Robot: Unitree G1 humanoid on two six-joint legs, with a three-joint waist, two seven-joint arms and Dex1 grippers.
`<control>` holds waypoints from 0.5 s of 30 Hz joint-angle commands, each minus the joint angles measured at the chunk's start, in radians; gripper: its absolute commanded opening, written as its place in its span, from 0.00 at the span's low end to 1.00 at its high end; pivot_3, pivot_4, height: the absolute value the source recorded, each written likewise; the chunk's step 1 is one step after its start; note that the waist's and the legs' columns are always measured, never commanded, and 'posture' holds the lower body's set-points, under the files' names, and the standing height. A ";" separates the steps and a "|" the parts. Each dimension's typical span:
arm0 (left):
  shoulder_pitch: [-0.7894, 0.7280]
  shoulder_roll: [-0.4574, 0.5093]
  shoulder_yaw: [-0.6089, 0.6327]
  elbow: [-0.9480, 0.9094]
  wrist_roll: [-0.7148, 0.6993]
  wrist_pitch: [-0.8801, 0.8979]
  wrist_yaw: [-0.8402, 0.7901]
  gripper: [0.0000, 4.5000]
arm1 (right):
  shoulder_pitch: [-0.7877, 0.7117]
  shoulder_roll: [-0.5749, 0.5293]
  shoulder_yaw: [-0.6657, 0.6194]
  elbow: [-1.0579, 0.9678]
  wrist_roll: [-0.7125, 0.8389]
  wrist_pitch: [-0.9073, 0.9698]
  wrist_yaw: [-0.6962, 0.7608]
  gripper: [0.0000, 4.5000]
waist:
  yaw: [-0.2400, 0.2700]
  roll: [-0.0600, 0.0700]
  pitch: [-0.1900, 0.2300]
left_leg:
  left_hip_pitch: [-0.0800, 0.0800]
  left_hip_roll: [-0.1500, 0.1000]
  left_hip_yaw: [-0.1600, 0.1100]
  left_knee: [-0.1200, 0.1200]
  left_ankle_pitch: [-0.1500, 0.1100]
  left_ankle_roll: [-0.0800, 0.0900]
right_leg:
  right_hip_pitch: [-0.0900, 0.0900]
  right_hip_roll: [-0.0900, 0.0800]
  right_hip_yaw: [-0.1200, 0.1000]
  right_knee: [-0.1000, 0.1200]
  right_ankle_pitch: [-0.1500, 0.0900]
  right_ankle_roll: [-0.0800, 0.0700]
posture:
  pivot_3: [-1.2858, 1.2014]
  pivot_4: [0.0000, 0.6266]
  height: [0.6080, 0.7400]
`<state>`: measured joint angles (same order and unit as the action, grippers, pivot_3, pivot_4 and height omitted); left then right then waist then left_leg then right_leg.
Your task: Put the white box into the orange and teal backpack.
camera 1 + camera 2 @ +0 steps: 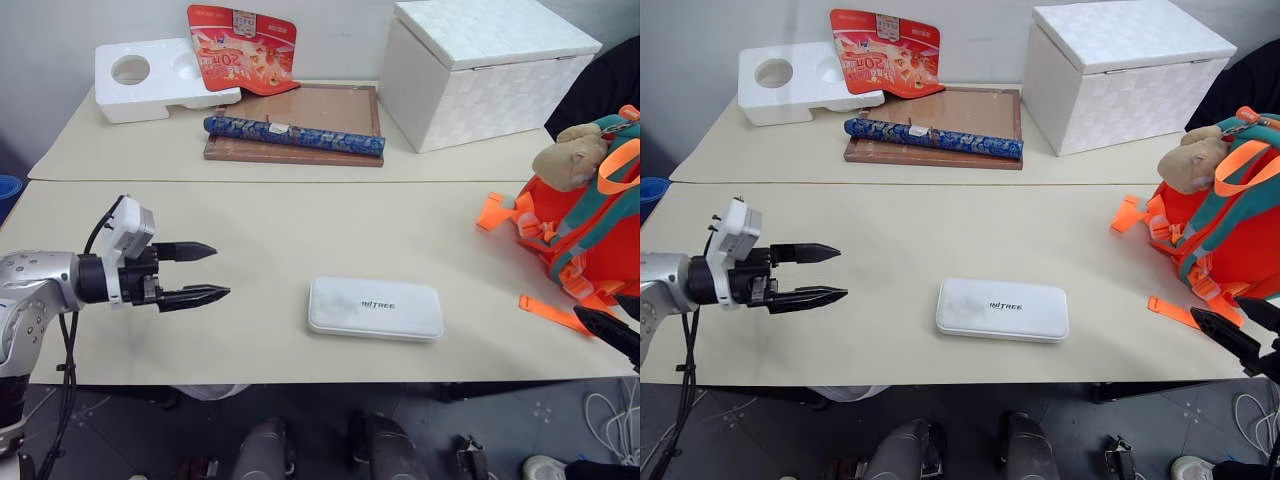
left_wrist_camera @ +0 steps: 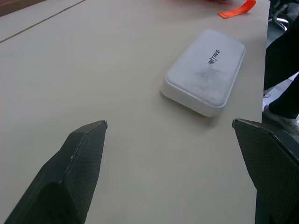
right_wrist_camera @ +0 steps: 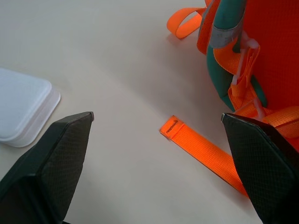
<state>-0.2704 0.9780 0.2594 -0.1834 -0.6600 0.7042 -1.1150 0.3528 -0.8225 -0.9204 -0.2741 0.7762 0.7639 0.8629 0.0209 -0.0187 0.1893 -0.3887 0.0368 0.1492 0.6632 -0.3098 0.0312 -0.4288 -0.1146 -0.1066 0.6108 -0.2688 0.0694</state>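
Observation:
The flat white box (image 1: 375, 308) with dark lettering lies on the beige table near its front edge; it appears again as the white box (image 2: 205, 71) in the left wrist view. My left gripper (image 1: 205, 272) hovers open to the left of it, pointing toward it, a hand's width away. The orange and teal backpack (image 1: 590, 215) stands at the table's right end, a tan plush toy (image 1: 572, 157) on top and an orange strap (image 3: 201, 154) trailing on the table. My right gripper (image 1: 1238, 333) is open at the front right corner, beside that strap.
At the back stand a big textured white cube box (image 1: 485, 70), a white styrofoam block (image 1: 160, 78) with round holes, a red packet (image 1: 243, 45), and a blue patterned roll (image 1: 295, 136) on a brown board. A dark sleeve shows at the far right.

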 commanded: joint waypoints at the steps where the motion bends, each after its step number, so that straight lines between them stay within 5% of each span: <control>1: -0.021 0.003 0.029 -0.002 -0.008 0.013 0.030 1.00 | -0.002 -0.014 -0.019 -0.004 -0.007 -0.022 0.002 1.00 | 0.000 0.000 0.000 | 0.000 0.000 0.000 0.000 0.000 0.000 | 0.000 0.000 0.000 0.000 0.000 0.000 | 0.52 0.24 1.00; 15: -0.016 -0.003 -0.010 -0.005 0.025 -0.032 0.032 1.00 | -0.037 -0.077 0.039 0.029 -0.073 -0.070 0.048 1.00 | -0.001 0.000 0.000 | 0.000 0.000 0.001 0.000 0.000 0.000 | 0.000 0.000 0.001 0.000 0.000 0.001 | 0.52 0.24 1.00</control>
<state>-0.2666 0.9797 0.2509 -0.1818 -0.6456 0.6953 -1.0846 0.3290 -0.8708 -0.8780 -0.2468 0.7185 0.7231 0.9005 0.0194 -0.0186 0.1892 -0.3880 0.0364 0.1499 0.6635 -0.3101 0.0313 -0.4284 -0.1148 -0.1058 0.6110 -0.2684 0.0700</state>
